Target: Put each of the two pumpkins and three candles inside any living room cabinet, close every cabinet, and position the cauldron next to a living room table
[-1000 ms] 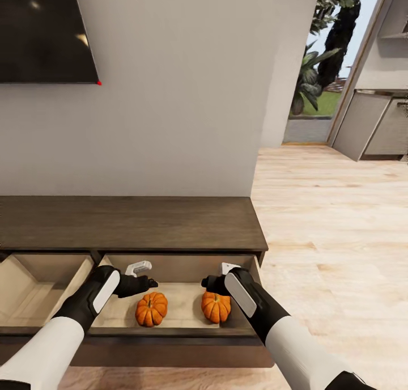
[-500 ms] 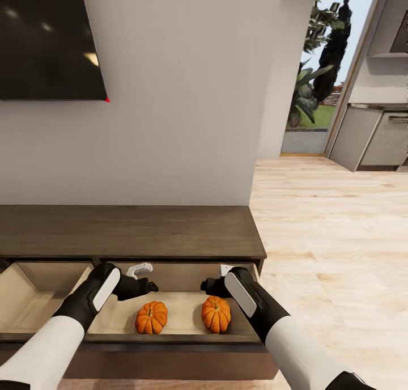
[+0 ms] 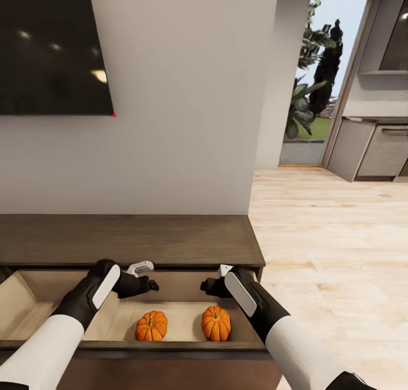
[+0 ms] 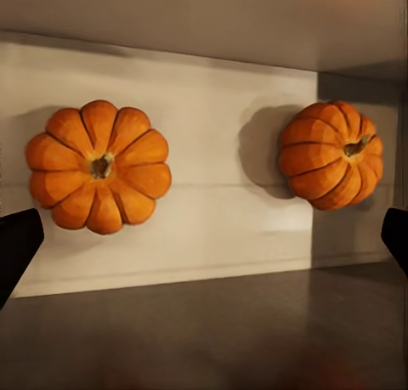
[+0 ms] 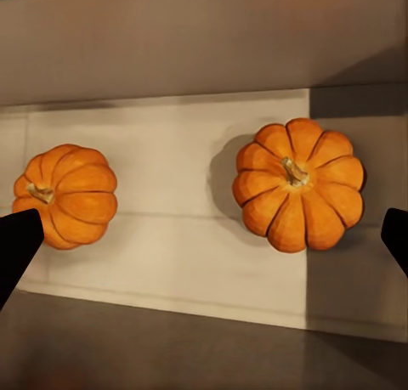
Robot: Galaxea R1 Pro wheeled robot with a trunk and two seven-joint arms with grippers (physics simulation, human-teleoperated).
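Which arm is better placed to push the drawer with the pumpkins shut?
Likely either, slightly the right: its end effector hovers open over the open drawer above the right pumpkin, near the cabinet's end. The left end effector hovers open above the left pumpkin.

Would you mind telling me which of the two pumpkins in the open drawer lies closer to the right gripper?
The right-hand pumpkin, just below the right gripper; the other pumpkin sits further left, under the left gripper.

Two pumpkins (image 3: 151, 326) (image 3: 216, 323) sit apart in the cabinet's (image 3: 130, 240) open drawer (both upright).
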